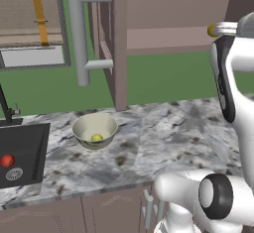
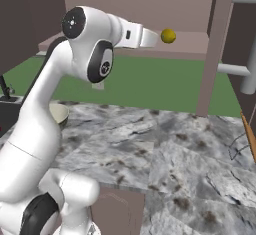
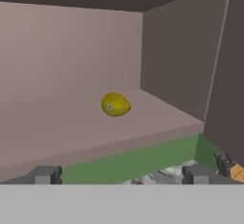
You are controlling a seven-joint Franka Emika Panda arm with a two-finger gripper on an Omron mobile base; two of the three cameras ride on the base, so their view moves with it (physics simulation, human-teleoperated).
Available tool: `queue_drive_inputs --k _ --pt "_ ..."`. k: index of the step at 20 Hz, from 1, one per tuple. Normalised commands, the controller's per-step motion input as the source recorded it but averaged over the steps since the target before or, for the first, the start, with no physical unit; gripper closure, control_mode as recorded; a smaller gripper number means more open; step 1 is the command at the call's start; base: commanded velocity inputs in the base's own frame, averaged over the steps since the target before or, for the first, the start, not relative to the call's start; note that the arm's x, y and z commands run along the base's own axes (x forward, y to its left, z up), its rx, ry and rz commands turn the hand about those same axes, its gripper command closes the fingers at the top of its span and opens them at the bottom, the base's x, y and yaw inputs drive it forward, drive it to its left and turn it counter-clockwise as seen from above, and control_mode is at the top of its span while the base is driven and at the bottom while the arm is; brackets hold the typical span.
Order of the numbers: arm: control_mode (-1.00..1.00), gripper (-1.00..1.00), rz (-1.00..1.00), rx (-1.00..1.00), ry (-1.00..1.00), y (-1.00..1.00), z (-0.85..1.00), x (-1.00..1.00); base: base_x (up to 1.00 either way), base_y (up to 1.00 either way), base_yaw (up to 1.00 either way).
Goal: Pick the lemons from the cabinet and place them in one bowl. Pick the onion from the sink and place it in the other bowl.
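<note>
Hand view: gripper (image 3: 119, 174) spread wide, nothing betw. the tips, which sit at the bottom edge left & right. Yellow lemon (image 3: 115, 104) lies on the cabinet shelf (image 3: 71, 127) at frame centre, above & betw. the tips, well apart from them. Right base view: same lemon at upper centre, just off the arm's end, on the shelf. Left base view: greener lemon (image 1: 96, 138) sits inside the bowl (image 1: 95, 130) at centre-left on the marble counter (image 1: 163, 138); onion (image 1: 7, 160) in the sink (image 1: 25, 152) at far left, nr the drain (image 1: 14, 174).
</note>
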Motion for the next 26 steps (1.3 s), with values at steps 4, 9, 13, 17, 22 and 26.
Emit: queue_drive_inputs --k 4,9,13,17,22,26 --pt "-1.0 -1.0 0.01 0.01 0.04 -0.09 -0.11 0.56 0.0 0.0 0.0" --pt "-1.0 -1.0 0.06 0.05 0.07 -0.22 -0.02 0.62 0.0 0.0 0.0" --pt "-1.0 -1.0 0.04 0.02 0.15 -0.37 0.0 0.5 0.0 0.0 0.0" --pt "-1.0 -1.0 0.0 -0.03 0.17 -0.26 -0.01 0.43 0.0 0.0 0.0" --pt "-1.0 -1.0 -0.03 0.01 0.04 -0.12 -0.18 0.41 0.0 0.0 0.0" --pt "-1.0 -1.0 -0.03 0.0 -0.01 -0.07 -0.34 0.41 0.0 0.0 0.0"
